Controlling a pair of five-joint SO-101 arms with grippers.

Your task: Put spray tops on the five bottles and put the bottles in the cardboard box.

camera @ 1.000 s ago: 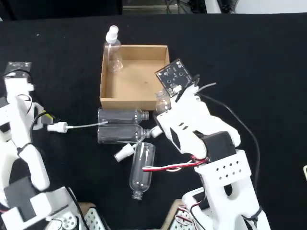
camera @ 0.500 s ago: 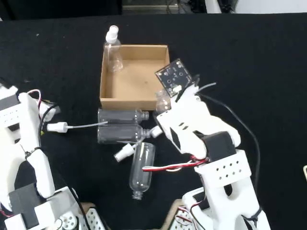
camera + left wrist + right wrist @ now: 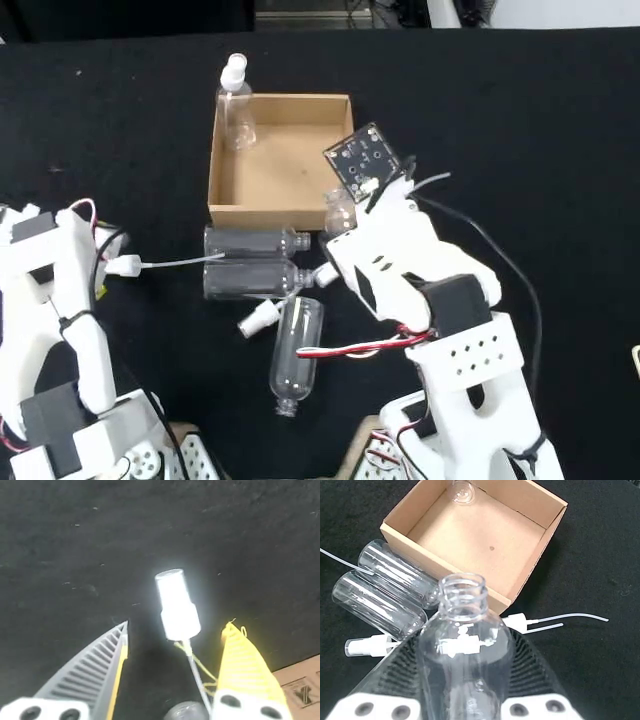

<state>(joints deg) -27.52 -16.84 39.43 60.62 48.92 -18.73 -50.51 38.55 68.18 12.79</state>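
My left gripper (image 3: 177,625) hangs open over a white spray top (image 3: 176,605) that lies on the black table, one finger on each side, not touching it. From above, this spray top (image 3: 125,265) lies left of two clear bottles (image 3: 255,242) (image 3: 250,280), which lie side by side in front of the cardboard box (image 3: 212,175). My right gripper (image 3: 465,652) is shut on an upright, uncapped clear bottle (image 3: 462,630), held by the box's near right corner (image 3: 338,212). A capped bottle (image 3: 236,100) stands at the box's far left corner.
A third uncapped bottle (image 3: 296,352) lies nearer the arm bases, with a loose spray top (image 3: 260,318) beside it. Another spray top (image 3: 520,622) with its thin tube lies by the box's right corner. The box floor (image 3: 485,535) is bare cardboard.
The left arm has swung in from the table's left edge and come down over the spray top. The spray top, the bottles and the right arm have not moved.
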